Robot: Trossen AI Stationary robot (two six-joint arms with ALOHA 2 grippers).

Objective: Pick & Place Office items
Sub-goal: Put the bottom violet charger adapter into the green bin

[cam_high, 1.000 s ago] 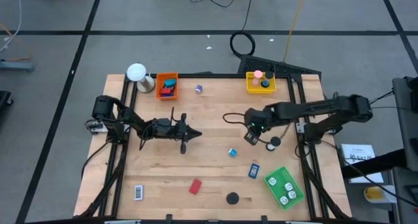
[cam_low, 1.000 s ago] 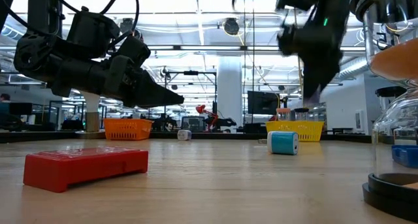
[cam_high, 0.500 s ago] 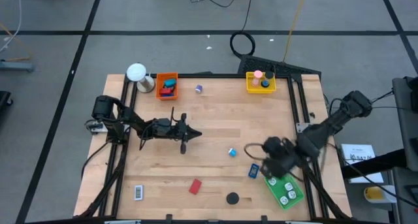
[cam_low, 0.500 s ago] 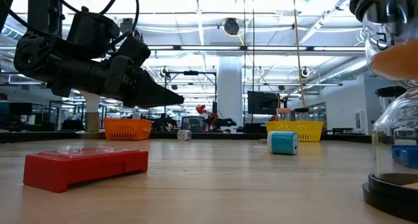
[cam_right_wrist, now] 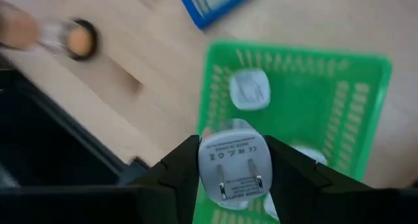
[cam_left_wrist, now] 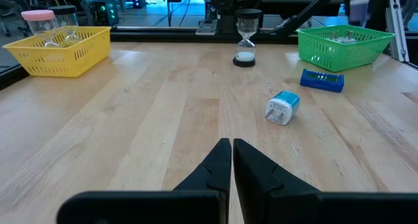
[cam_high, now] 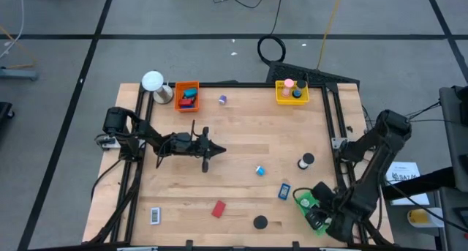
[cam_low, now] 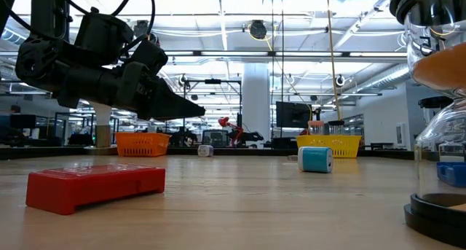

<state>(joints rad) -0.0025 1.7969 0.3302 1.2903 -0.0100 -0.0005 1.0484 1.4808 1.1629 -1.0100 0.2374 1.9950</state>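
White plug adapter (cam_right_wrist: pixel 233 160): clamped in right gripper (cam_right_wrist: pixel 233 185), now above green tray (cam_right_wrist: pixel 366 87), moved there from mid-table; drop pending. Left gripper (cam_left_wrist: pixel 231 160) closed, empty, over left-middle of table.

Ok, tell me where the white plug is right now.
The white plug is clamped in the right hand, above the green tray at the table's front right corner in the high view.

The table (cam_high: pixel 241 134) is showing pale, matt wood planks with visible grain; the green tray (cam_right_wrist: pixel 339 93) is looking like slotted plastic; the plug (cam_right_wrist: pixel 233 160) is showing smooth white plastic with shiny metal prongs; the fingers (cam_left_wrist: pixel 219 168) are looking matt black
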